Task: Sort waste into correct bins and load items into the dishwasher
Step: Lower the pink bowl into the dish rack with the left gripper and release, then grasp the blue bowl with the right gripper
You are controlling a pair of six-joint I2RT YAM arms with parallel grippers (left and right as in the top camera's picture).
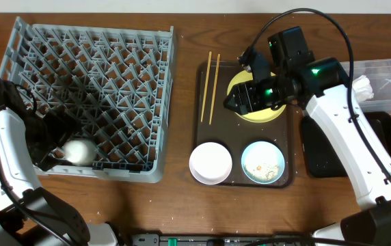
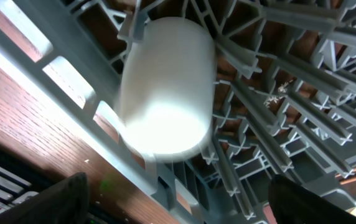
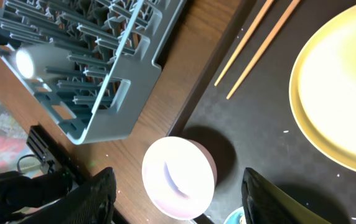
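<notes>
Where the left gripper is seen by its own wrist camera, its two dark fingers are held wide apart and nothing is gripped between them. The white cup is shown just ahead, lying on its side among the pegs of the grey dish rack, close to the rack's outer wall. Only in the overhead view can the cup be placed near the middle of the rack's near side.

The right gripper is likewise spread, with nothing held. Below it, the white bowl is seen on the dark brown serving tray, with the two chopsticks and the yellow plate beyond.

Only the overhead view shows the whole light blue bowl, with whitish scraps in it, just beside the white bowl. It alone also shows the crumpled napkin at the end of the clear tub nearest the arm, and the black tray, partly covered by the right arm.

The left arm is bent at the rack's left edge, with its wrist turned in toward the cup. The right arm is stretched up from the near right, and its dark wrist, lit by a green light, is held over the plate.
</notes>
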